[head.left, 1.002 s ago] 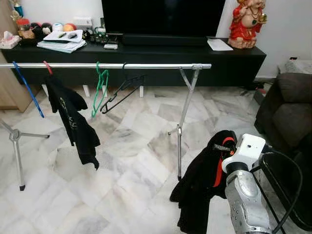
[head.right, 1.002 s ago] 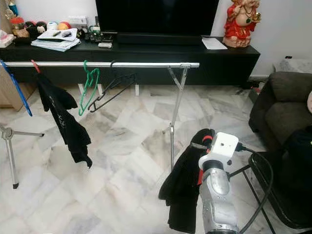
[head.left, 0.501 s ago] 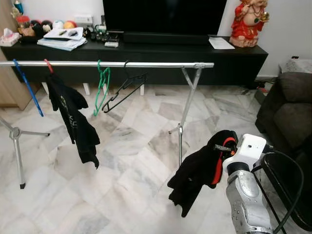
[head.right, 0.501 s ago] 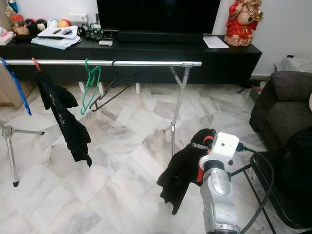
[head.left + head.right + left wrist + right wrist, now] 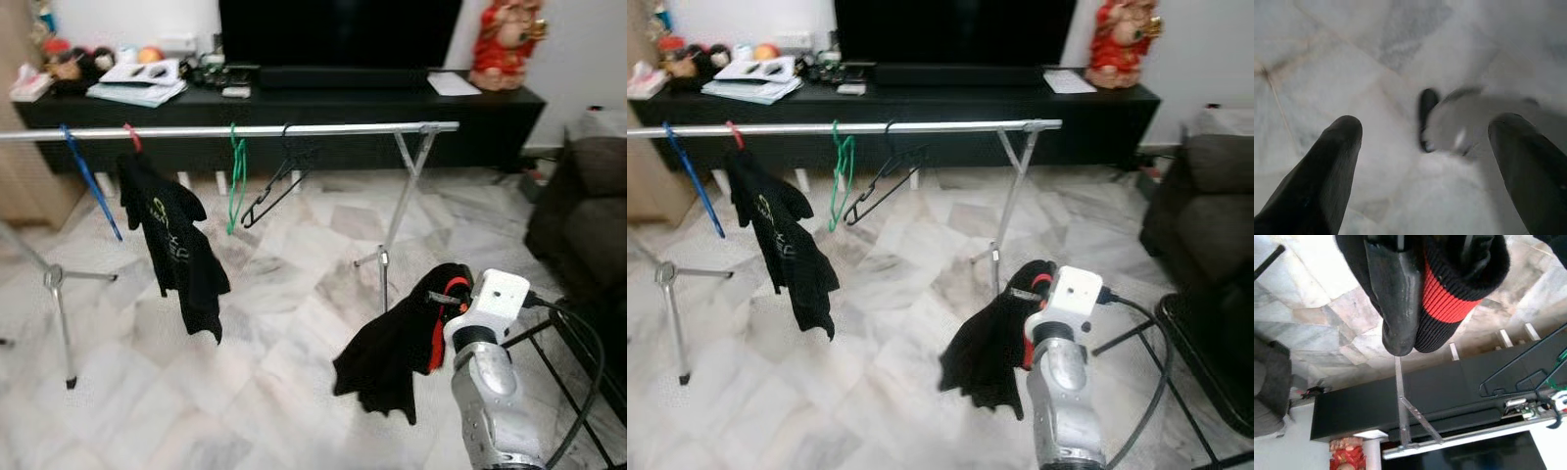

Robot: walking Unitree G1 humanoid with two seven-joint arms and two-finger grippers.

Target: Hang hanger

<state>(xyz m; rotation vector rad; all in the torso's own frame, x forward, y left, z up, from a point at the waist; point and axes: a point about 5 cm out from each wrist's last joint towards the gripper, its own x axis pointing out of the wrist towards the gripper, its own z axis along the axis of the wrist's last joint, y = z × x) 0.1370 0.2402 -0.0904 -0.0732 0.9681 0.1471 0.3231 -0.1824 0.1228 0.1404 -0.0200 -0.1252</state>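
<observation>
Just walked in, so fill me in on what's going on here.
The robot faces a silver clothes rail in a living room, its right gripper holding a black garment with red trim low near the rail's right end. On the rail hang a black shirt and blue, green and black hangers. The left gripper hangs open above the floor.

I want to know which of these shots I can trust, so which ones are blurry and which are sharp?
Both eye views are softly smeared: the clothes rail and the statue lack crisp edges. The left wrist view is blurred too, the marble floor washed out beyond the left hand. The right wrist view is sharpest, showing the ribbed red stripe of the black garment held by the right hand.
</observation>
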